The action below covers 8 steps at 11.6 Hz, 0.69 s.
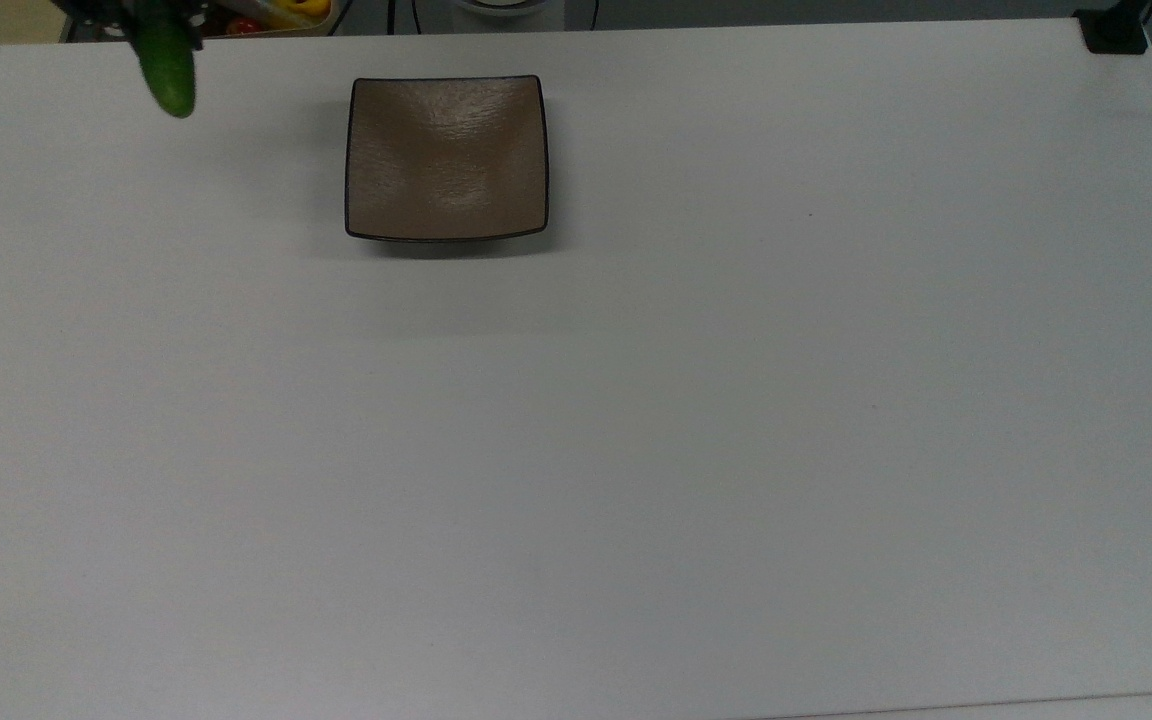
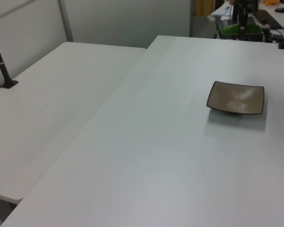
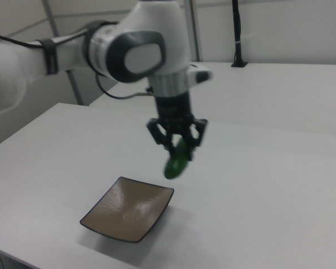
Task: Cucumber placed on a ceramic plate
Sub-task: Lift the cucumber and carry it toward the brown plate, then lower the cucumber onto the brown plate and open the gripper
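Observation:
My gripper (image 3: 176,147) is shut on the dark green cucumber (image 3: 175,161), which hangs in the air well above the white table. In the top view the cucumber (image 1: 167,68) sits at the upper left edge, left of the plate (image 1: 446,158), with the gripper (image 1: 136,12) cut off by the frame's top. The square brownish-tan ceramic plate (image 3: 129,209) lies bare on the table, below and to the right view's left of the cucumber. In the left view the cucumber (image 2: 240,29) floats beyond the plate (image 2: 236,97), near the far table edge.
A bin of colourful items (image 1: 266,15) stands just past the table's far edge in the top view. A black clamp (image 1: 1114,30) sits at the top view's upper right corner. A second white table (image 2: 47,104) adjoins on the left view's left.

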Each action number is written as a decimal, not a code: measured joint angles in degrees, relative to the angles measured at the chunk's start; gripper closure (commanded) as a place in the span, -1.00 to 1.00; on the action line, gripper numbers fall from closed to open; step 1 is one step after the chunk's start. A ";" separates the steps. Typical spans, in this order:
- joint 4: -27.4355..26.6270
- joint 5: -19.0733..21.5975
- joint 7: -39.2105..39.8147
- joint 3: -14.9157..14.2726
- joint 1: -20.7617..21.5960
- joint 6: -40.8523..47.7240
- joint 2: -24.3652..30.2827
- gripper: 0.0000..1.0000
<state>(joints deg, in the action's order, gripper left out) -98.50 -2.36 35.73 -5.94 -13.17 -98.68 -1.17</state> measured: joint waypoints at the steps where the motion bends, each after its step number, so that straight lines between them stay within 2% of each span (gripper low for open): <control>1: -0.02 0.01 -1.42 2.48 0.28 3.23 1.47 0.96; 3: -0.34 0.53 -2.56 5.97 0.68 8.66 3.77 0.94; 6: -2.50 3.41 -6.81 11.41 0.75 9.45 4.32 0.91; 8: -5.07 4.51 -8.40 13.55 0.76 8.76 4.23 0.83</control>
<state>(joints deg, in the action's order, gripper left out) -103.57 2.14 27.33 7.61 -12.41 -89.92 3.06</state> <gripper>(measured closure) 0.555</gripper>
